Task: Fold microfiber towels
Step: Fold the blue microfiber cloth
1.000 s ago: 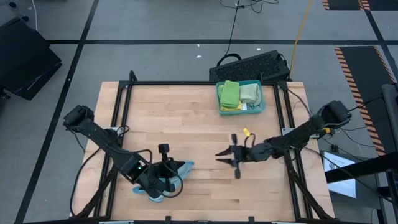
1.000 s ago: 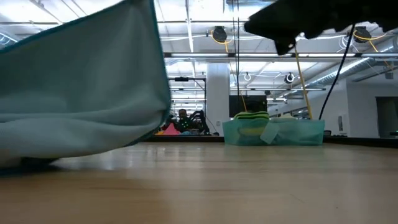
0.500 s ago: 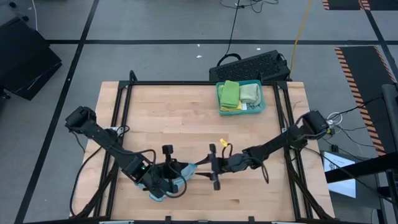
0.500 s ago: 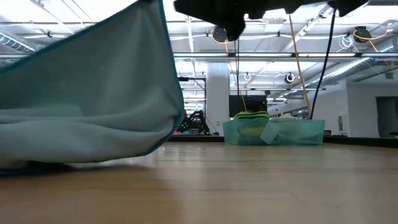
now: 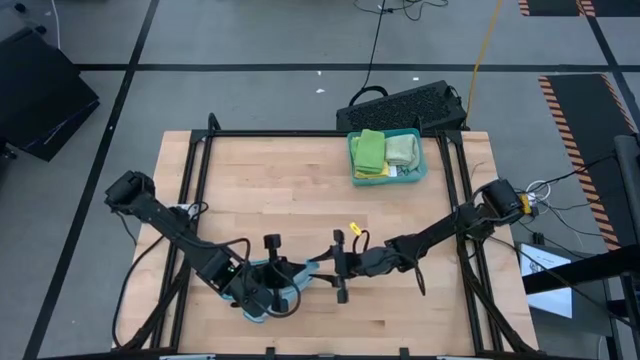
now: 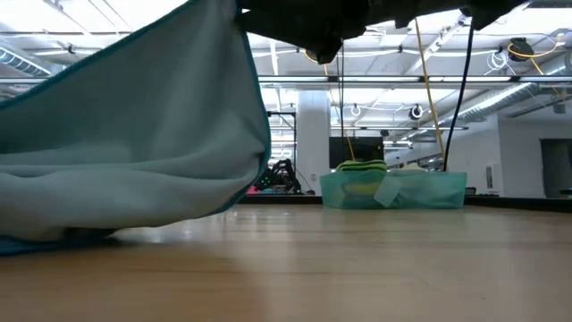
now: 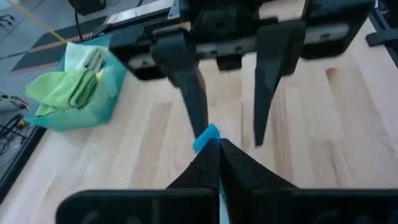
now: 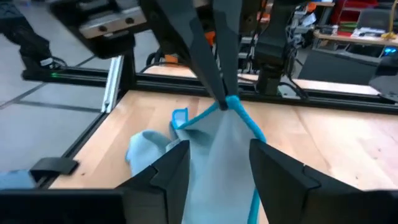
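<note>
Here, a wooden table seen from above holds two dark robot arms that meet near its front edge over one light blue towel. The left hand has its fingers pressed together on a corner of that towel and holds the corner up off the table, so the cloth hangs down from it in a slope; the rest lies bunched on the wood below. The right hand faces it from the other side, fingers spread apart, with the sloping cloth passing between them just below the raised corner; it does not appear to be gripping yet.

At the far side of the table, well apart from both arms, stands a teal tray. It holds a bright green towel and a pale green towel lying side by side, both looking neatly folded, with a sliver of yellow beneath them.

Judging by this, the task is partly done: some towels seem finished and stored, while the blue one is unfolded, at the stage of being lifted and spread. It must be stretched flat, folded and probably put in the tray.
</note>
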Tool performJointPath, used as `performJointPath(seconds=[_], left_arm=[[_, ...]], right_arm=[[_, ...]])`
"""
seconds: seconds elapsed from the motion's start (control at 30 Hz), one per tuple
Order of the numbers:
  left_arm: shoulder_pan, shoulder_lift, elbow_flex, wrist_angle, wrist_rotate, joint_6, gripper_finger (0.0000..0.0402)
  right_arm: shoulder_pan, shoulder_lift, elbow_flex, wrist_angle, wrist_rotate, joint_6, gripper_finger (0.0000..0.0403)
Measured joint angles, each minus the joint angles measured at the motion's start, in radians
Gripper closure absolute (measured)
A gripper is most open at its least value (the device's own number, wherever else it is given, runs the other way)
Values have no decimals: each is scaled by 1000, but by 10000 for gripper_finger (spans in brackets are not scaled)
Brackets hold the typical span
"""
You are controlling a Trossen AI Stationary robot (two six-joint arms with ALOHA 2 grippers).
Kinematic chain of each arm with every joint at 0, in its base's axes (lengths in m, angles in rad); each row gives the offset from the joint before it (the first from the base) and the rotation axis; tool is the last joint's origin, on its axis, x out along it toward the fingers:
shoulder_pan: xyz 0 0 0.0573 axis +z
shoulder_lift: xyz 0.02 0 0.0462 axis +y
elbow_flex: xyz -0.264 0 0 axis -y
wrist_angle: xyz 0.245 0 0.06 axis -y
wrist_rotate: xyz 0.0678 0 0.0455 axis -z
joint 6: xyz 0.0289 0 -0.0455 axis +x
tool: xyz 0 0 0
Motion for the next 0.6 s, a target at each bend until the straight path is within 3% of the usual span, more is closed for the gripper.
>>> performJointPath(seconds=[0.23, 0.5, 0.6], left_arm=[[-4, 19, -2, -7, 12, -20, 399], [8, 18, -1, 37, 16, -8, 399], [10, 18, -1, 37, 21, -8, 396]], right_arm=[[10, -84, 0, -209, 29, 44, 210], [-10, -31, -1, -83, 22, -10, 192], [-25, -1, -1, -20, -61, -12, 205]])
